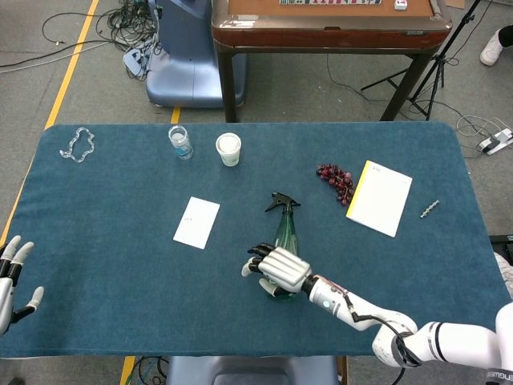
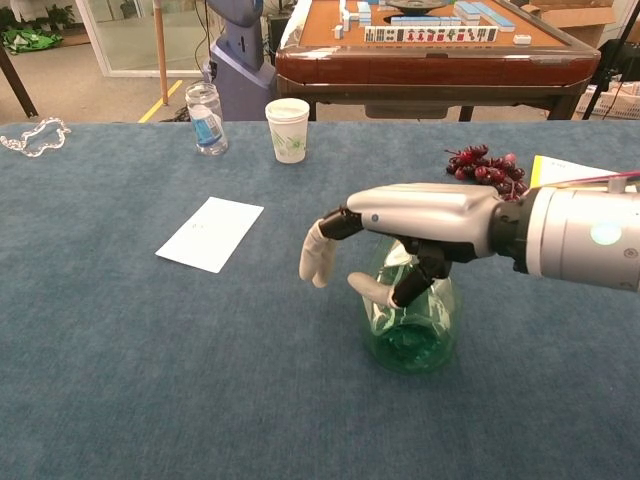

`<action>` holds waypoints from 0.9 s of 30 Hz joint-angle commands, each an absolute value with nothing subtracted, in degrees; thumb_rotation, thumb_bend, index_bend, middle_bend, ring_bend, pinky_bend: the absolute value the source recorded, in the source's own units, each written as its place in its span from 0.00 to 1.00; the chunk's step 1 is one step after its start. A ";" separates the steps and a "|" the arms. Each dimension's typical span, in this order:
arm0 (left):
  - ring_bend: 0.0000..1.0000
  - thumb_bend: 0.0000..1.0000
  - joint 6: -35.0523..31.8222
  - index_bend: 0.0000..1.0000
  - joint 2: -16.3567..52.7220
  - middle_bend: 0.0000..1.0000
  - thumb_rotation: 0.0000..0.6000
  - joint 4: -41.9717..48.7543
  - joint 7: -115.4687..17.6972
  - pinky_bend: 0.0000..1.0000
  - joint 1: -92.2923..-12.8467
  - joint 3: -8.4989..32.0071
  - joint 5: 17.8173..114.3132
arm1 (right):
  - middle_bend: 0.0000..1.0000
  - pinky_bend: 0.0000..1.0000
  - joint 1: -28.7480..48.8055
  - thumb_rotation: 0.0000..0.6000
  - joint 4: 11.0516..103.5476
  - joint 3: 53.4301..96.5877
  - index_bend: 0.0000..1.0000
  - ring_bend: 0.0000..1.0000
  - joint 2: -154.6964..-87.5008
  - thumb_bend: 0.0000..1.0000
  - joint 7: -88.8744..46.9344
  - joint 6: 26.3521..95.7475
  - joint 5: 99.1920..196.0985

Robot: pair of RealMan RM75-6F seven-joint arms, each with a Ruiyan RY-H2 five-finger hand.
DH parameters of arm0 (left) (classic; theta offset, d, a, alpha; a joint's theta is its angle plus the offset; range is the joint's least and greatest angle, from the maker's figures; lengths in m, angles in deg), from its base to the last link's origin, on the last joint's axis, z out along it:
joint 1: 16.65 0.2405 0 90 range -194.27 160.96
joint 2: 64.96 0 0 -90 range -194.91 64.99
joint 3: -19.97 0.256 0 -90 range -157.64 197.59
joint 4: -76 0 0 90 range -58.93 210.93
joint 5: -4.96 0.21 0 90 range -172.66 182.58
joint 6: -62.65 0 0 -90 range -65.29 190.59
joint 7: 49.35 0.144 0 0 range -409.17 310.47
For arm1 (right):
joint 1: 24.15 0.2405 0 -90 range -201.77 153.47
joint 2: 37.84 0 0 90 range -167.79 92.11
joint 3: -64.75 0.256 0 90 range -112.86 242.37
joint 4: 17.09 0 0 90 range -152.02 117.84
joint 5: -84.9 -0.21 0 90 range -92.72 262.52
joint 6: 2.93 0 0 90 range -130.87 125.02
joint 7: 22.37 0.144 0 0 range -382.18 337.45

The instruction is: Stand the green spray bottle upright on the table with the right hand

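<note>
The green spray bottle (image 1: 285, 230) lies on its side on the blue tablecloth, black nozzle (image 1: 280, 200) pointing to the far edge and base (image 2: 410, 340) toward me. My right hand (image 1: 276, 269) is over the bottle's wide body, with its fingers (image 2: 322, 250) spread and reaching past the bottle's left side. The thumb (image 2: 375, 290) hangs down in front of the bottle. The hand (image 2: 420, 225) hides the neck in the chest view, and no grip shows. My left hand (image 1: 10, 273) hovers open at the table's near left edge.
A white card (image 1: 196, 222) lies left of the bottle. A paper cup (image 1: 228, 149) and a small water bottle (image 1: 181, 142) stand at the back. Grapes (image 1: 337, 178), a yellow-edged notepad (image 1: 379, 198) and a small metal piece (image 1: 430, 209) lie to the right. A chain (image 1: 78, 144) lies far left.
</note>
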State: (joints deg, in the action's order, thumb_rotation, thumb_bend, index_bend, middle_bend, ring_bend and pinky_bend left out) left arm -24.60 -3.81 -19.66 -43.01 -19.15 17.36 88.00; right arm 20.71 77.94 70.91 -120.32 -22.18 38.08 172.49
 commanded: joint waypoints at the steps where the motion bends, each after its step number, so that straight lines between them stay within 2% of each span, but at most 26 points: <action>1: 0.00 0.36 -24.64 0.09 -3.81 0.00 1.00 -19.76 -42.93 0.00 -19.13 17.37 88.08 | 0.35 0.13 20.66 1.00 78.45 69.84 0.35 0.12 -119.45 0.63 -21.94 38.77 173.32; 12: 0.00 0.36 -24.72 0.10 -3.83 0.00 1.00 -20.30 -42.37 0.00 -19.20 17.45 88.76 | 0.54 0.13 18.85 1.00 80.90 64.19 0.45 0.20 -110.71 0.65 -22.03 43.51 179.79; 18: 0.00 0.36 -24.57 0.11 -3.84 0.00 1.00 -20.37 -42.30 0.00 -19.29 17.45 88.88 | 0.56 0.13 17.32 1.00 81.00 62.00 0.47 0.21 -105.26 0.65 -22.22 45.46 180.46; 27: 0.00 0.36 -24.16 0.11 -3.66 0.00 1.00 -20.40 -42.11 0.00 -19.57 17.40 88.96 | 0.56 0.13 15.98 1.00 78.37 62.23 0.47 0.21 -101.21 0.66 -24.14 46.55 177.60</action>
